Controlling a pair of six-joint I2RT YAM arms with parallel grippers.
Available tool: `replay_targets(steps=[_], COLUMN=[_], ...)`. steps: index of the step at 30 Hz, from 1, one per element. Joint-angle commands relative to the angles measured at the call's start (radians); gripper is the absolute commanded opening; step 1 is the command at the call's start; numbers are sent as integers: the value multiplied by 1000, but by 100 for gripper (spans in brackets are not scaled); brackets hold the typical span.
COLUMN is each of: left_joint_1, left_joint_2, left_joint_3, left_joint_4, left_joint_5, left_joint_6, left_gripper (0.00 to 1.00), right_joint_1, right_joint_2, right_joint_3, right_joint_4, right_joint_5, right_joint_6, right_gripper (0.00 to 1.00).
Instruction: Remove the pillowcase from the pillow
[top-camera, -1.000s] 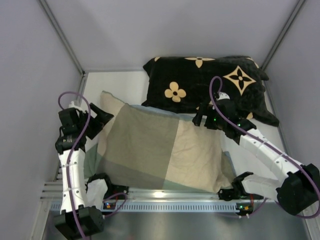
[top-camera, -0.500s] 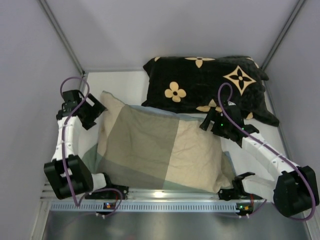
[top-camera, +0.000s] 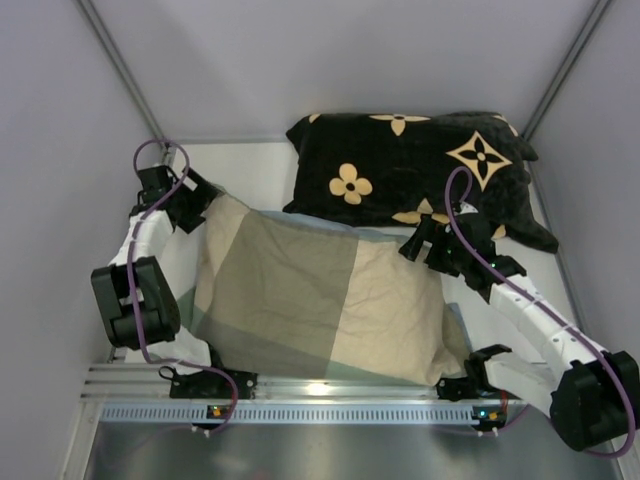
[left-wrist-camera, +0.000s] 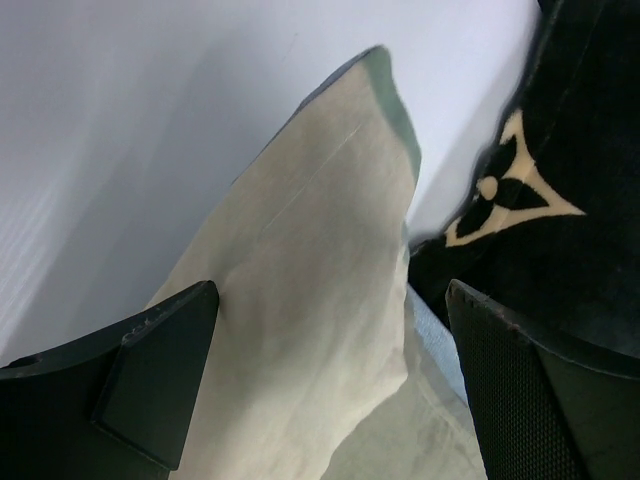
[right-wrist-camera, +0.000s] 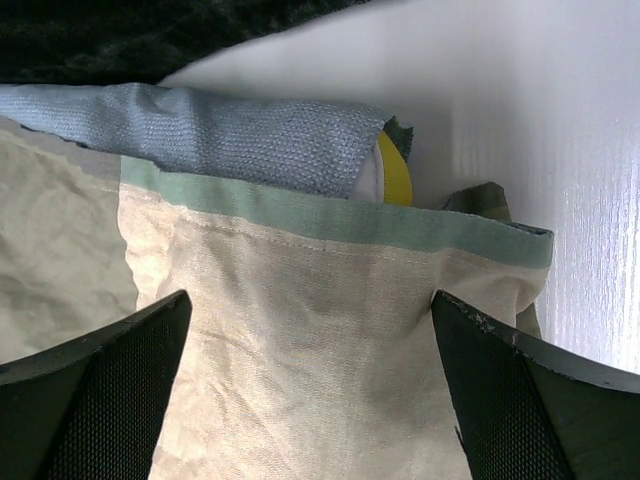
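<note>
**Pillowcase still on pillow; both grippers wide open at its far corners**

Task item. The pillowcase (top-camera: 320, 300) lies flat at the centre of the white table (top-camera: 250, 165), between the two arms, with its colour-block face up: beige at far left, olive in the middle, beige at right, sage along the near edge. It is filled out and wrinkled. The right wrist view shows its far right end, where a sage hem band crosses the beige panel and a grey-blue layer lies just beyond it. The pillow (right-wrist-camera: 393, 172) is inside the case. Only a small piece of yellow piping and white shows, between the grey-blue layer and the hem.

Tools. The left gripper (top-camera: 203, 197) is at the far left corner of the pillowcase with its jaws spread wide. In the left wrist view the beige corner rises between the two fingers. Contact with the fabric cannot be confirmed. The right gripper (top-camera: 413, 238) is at the far right edge, over the hem, with its jaws equally wide and gripping nothing.

Surroundings. A black cushion with tan flower motifs (top-camera: 410, 165) lies at the far right of the table, its near edge against the far edge of the pillowcase. A metal rail (top-camera: 320, 410) runs along the near edge of the table.
</note>
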Motion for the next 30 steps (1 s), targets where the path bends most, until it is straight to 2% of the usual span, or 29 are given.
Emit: replay_targets(steps=[1, 8, 10, 11, 12, 13, 15, 16, 17, 18, 24, 30], left_joint_1=[-38, -61, -61, -61, -61, -61, -61, -61, -61, -61, -60, -61], left_joint_2=[83, 159, 171, 171, 168, 163, 139, 128, 107, 94, 24, -30], left_joint_3=[76, 35, 26, 13, 10, 7, 1, -2, -5, -4, -24, -51], left_joint_4=[90, 85, 101, 119, 122, 122, 122, 122, 113, 99, 73, 71], left_joint_5=[50, 23, 43, 56, 63, 64, 60, 58, 54, 35, 30, 73], left_joint_6=[0, 15, 20, 14, 12, 9, 9, 12, 15, 17, 40, 26], left_gripper=[99, 99, 93, 86, 74, 54, 36, 16, 4, 0, 0, 0], right_joint_1=[-17, -48, -60, -72, -79, -82, -89, -89, -89, -89, -103, -106], right_joint_2=[-18, 14, 45, 72, 89, 103, 136, 148, 151, 157, 226, 327], right_joint_3=[0, 20, 30, 38, 46, 58, 67, 69, 70, 72, 102, 55], right_joint_4=[33, 33, 36, 35, 35, 33, 30, 31, 33, 33, 68, 205], right_joint_5=[-18, -18, -21, -21, -20, -20, -24, -26, -17, -7, -1, -220], right_joint_6=[-8, 17, 26, 28, 26, 23, 25, 25, 23, 23, 2, -9], right_gripper=[100, 99, 99, 99, 99, 99, 99, 99, 99, 99, 99, 99])
